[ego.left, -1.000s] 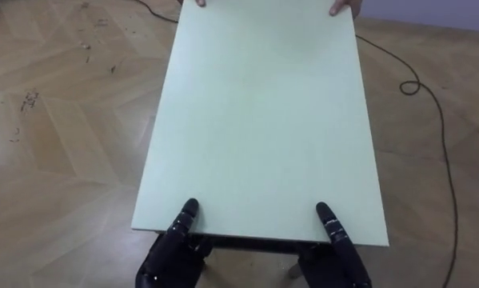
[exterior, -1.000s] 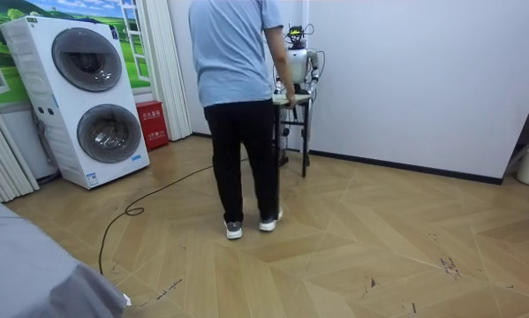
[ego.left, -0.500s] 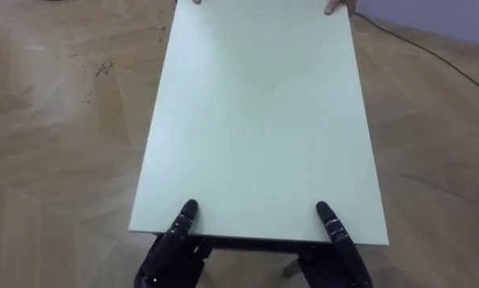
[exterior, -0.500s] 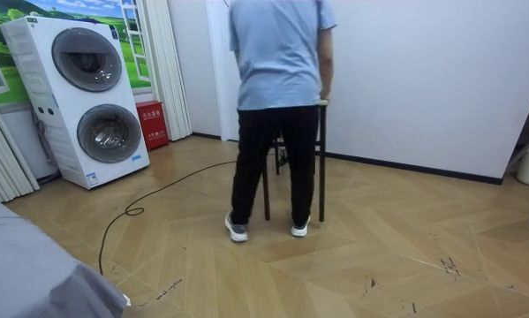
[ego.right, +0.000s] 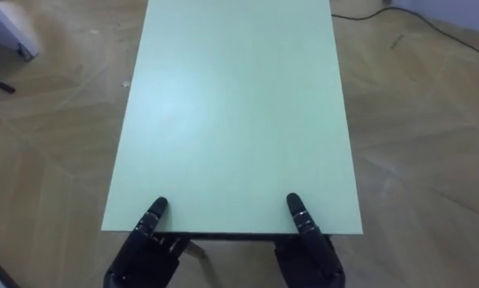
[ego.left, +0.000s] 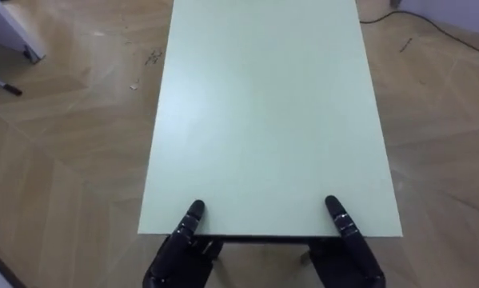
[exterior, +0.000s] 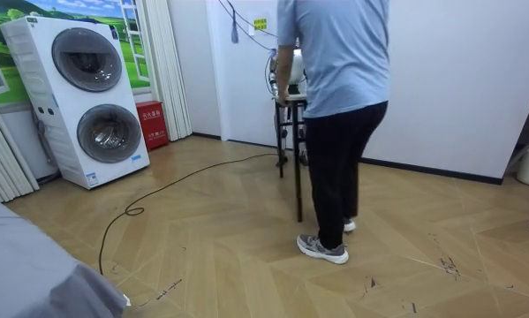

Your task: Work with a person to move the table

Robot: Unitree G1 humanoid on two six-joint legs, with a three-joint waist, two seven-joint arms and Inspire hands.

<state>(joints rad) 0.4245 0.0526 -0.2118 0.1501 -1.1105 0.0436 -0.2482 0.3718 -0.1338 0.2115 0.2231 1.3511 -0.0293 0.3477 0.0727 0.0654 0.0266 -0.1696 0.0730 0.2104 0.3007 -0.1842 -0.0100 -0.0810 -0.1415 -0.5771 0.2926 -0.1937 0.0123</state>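
Pale green worktop [ego.left: 263,120], top bare, runs lengthways away from the robot in the eye views, with its near short edge low in the view. Left robot hand [ego.left: 177,254] is at that edge, left of centre. Its thumb lies flat on the top surface and the rest of the hand is below the edge, so the slab is clamped between. Right robot hand [ego.left: 353,258] has the same grip, right of centre. Both are black, well apart, each just in from its corner. Dark underframe [ego.left: 259,240] shows below the near edge between them.

Room view: person [exterior: 339,79] in a light blue shirt and black trousers stands at the worktop's far end, back to the camera, hiding most of the robot. Person's hand [exterior: 283,91] rests on that end of the top. Dark legs [exterior: 298,168] of the worktop show just beside the person's. Can't tell whether they are off the floor [ego.left: 63,168]. Robot is on the other side, close to the white wall [exterior: 458,79].

Floor is herringbone wood. Dark cable [exterior: 158,187] snakes across it from near the worktop toward the room view's left. Two stacked white washers [exterior: 86,97] stand there, with a small red box [exterior: 149,124] just beside them and curtains [exterior: 162,62] behind.
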